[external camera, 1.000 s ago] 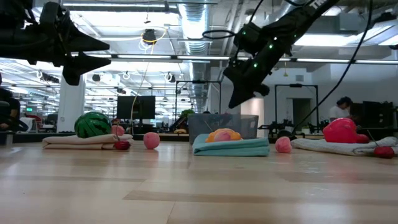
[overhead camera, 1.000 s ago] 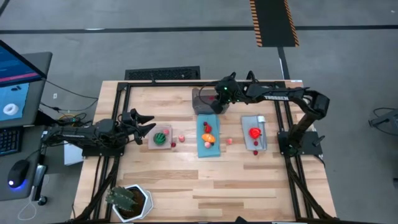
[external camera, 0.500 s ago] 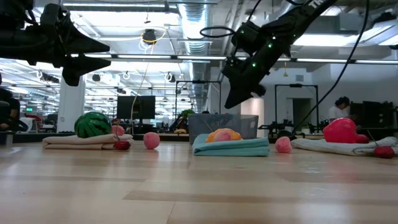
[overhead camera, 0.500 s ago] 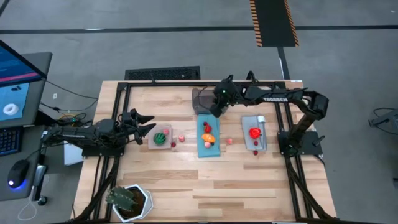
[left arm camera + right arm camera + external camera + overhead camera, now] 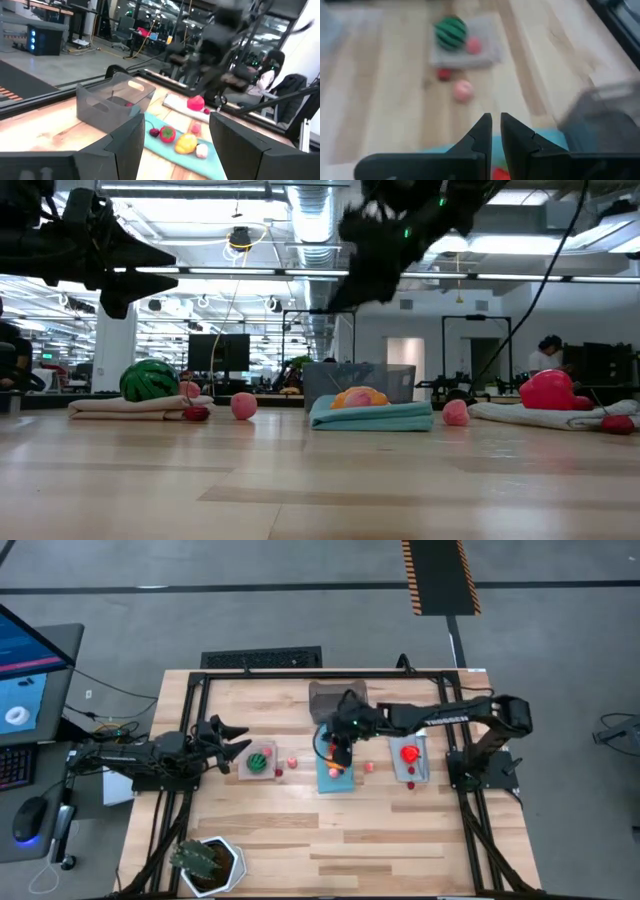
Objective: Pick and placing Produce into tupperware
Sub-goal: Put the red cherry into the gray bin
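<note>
The tupperware [image 5: 335, 698] [image 5: 112, 102] is a translucent grey box that stands on the table at the far middle. Small produce lies on three mats. An orange piece [image 5: 336, 762] and a red one [image 5: 167, 133] rest on the blue mat [image 5: 334, 780]. A watermelon [image 5: 261, 758] [image 5: 451, 32] sits on the left mat, and a red piece [image 5: 409, 753] on the right grey mat. My right gripper [image 5: 339, 750] [image 5: 496, 131] hangs over the blue mat, its fingers almost together with nothing between them. My left gripper [image 5: 238, 738] [image 5: 176, 120] waits open at the table's left, pointing level.
Two pink balls [image 5: 292, 760] [image 5: 368, 767] and a small dark red piece [image 5: 279, 772] lie loose on the wood between the mats. A spiky plant in a white pot [image 5: 205, 862] stands at the near left corner. A person [image 5: 552, 352] sits in the room beyond.
My right gripper has swung from above the tupperware toward the table's near edge and now hangs over the blue mat. It has also risen a little and turned about its own line. Nothing on the table has moved.
</note>
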Motion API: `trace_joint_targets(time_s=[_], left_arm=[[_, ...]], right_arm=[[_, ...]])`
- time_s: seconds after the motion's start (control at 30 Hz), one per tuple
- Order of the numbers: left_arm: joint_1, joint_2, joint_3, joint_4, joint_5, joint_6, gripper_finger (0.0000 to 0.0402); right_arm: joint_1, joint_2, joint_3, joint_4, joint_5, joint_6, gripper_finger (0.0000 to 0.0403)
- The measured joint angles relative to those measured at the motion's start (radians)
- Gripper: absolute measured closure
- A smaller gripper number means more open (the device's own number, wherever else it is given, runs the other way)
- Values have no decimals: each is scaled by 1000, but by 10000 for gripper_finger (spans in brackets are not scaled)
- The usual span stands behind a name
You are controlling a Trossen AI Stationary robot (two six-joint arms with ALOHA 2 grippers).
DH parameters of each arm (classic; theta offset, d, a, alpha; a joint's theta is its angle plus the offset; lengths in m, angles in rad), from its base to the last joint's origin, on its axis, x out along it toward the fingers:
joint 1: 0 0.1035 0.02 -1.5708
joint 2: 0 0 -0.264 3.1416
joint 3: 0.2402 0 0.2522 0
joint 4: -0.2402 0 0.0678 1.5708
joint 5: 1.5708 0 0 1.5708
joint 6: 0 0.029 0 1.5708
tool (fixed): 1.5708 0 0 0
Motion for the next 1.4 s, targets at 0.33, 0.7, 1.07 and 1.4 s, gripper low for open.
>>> trace_joint_targets(time_s=[0.33,0.7,1.07,1.4], left_arm=[[0,0,0,-27,23,-32,189],[0,0,0,-24,17,-32,189],[0,0,0,-6,-10,-30,189],[0,0,0,8,-12,-26,189]], right_arm=[[157,-252,-20,-124,-42,57,340],[327,-517,-165,-222,152,256,340],[531,-513,-197,-647,445,865,340],[597,-374,-197,-901,377,1153,340]])
